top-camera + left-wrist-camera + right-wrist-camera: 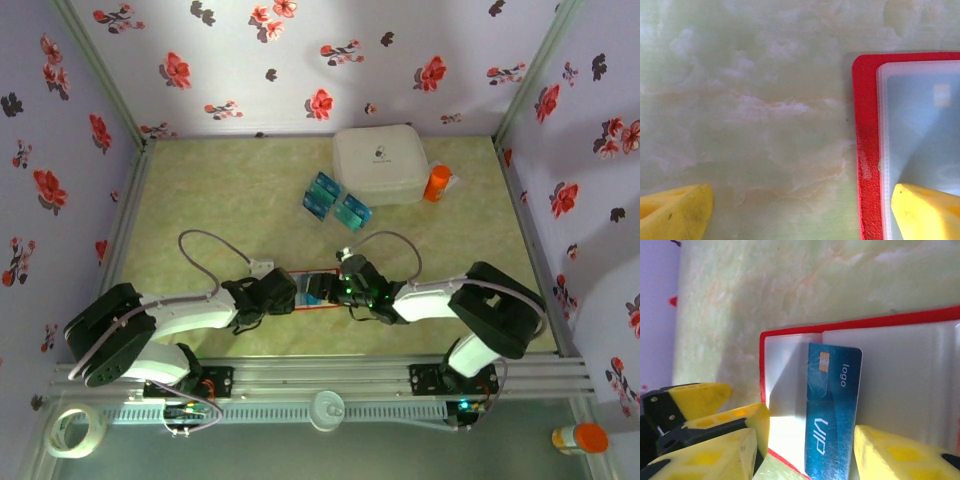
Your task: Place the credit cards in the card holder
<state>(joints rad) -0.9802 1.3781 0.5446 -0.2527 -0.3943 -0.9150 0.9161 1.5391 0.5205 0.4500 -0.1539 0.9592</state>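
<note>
The red card holder (310,307) lies open on the table between both grippers, pale pockets up (900,355). A blue credit card (832,390) marked "VIP" lies lengthwise on its pocket, chip end pointing away from me. My right gripper (807,452) stands open around the card's near end; the right finger is next to the card's edge and the left finger is apart from it. My left gripper (800,210) is open wide, one finger over the holder's clear pocket (920,125), the other over bare table. More blue-teal credit cards (337,203) lie loose farther back.
A big white rounded case (380,160) stands at the back with an orange bottle (436,183) beside it. Floral walls close in the table on three sides. A tape roll (75,428) and another orange-capped bottle (580,437) lie in front of the arm bases.
</note>
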